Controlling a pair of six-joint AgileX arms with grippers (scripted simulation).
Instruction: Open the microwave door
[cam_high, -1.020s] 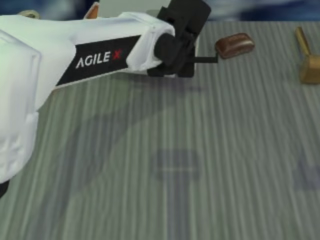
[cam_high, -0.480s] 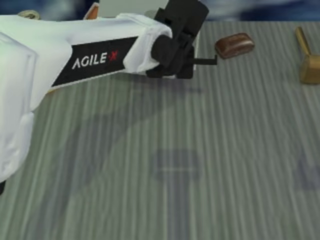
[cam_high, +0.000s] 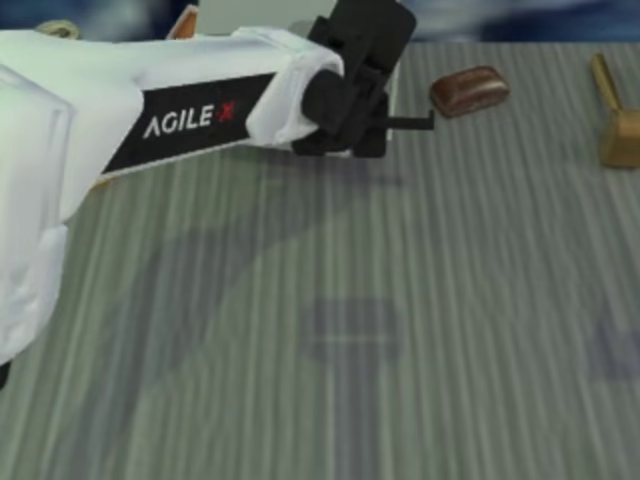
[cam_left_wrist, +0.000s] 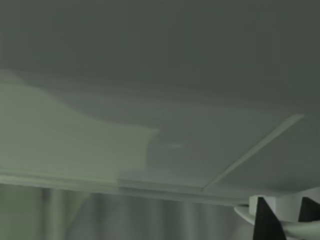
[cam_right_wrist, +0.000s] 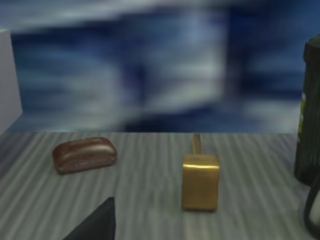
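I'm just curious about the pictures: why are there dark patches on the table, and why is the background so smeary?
Top view: the patches are soft shadows on the striped table, the widest under the left arm. Right wrist view: the blue backdrop is blurred; the brown bar and brass hammer read fairly clearly.

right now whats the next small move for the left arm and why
Probably keep drawing the left gripper back toward the table's near edge, swinging the door. It sits at the microwave front at the far edge, and the left wrist view shows the microwave door panel right against it.
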